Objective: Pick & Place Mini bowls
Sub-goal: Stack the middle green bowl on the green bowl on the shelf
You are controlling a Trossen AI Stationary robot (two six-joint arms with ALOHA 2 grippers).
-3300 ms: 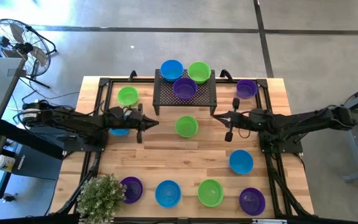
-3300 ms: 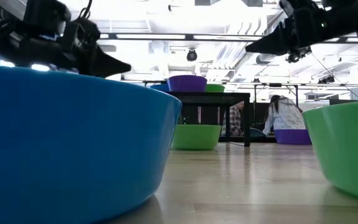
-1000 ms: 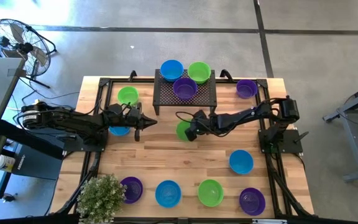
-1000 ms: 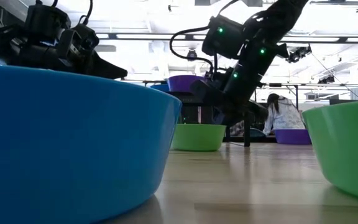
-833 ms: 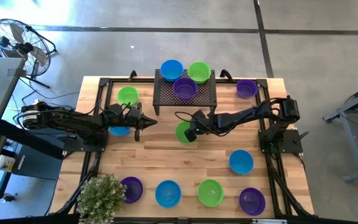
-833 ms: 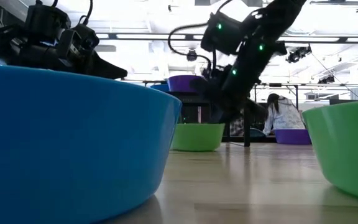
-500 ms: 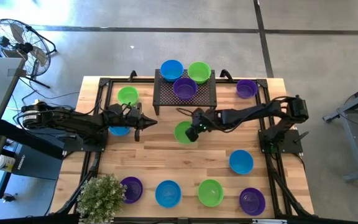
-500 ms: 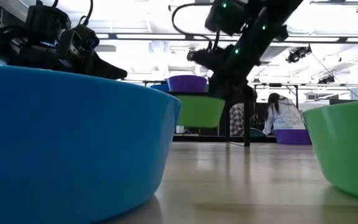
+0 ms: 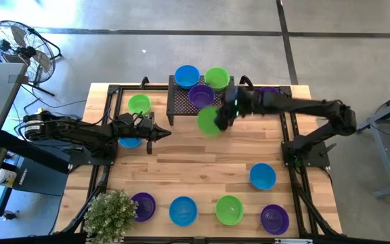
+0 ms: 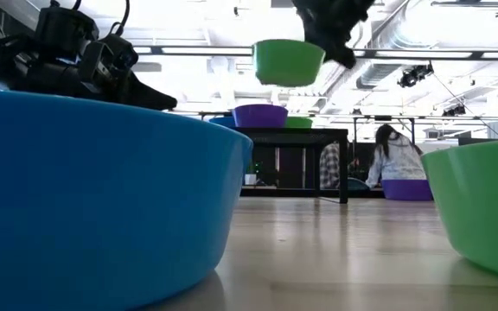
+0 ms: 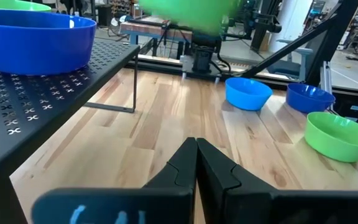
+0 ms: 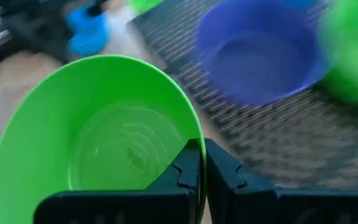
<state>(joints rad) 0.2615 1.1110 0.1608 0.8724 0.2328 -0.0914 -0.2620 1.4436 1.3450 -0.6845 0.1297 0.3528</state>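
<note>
Right wrist view shows the right gripper (image 12: pixel 197 163) pinching the rim of a round, bright green bowl (image 12: pixel 101 143) with its fingers closed tight on it. That green bowl is up in the air, open side up and level in the low view, just beside the front edge of the black rack (image 9: pixel 181 108), which holds a blue bowl (image 9: pixel 187 76), a second green bowl (image 9: pixel 217 77) and a purple bowl (image 9: pixel 201 95). The left gripper (image 11: pixel 196 160) waits low over the table's left side with its fingers pressed together and holding nothing.

Bare tabletop (image 9: pixel 202 159) mid-table, rack (image 9: pixel 202 100) crowded with bowls (image 9: pixel 202 95)
</note>
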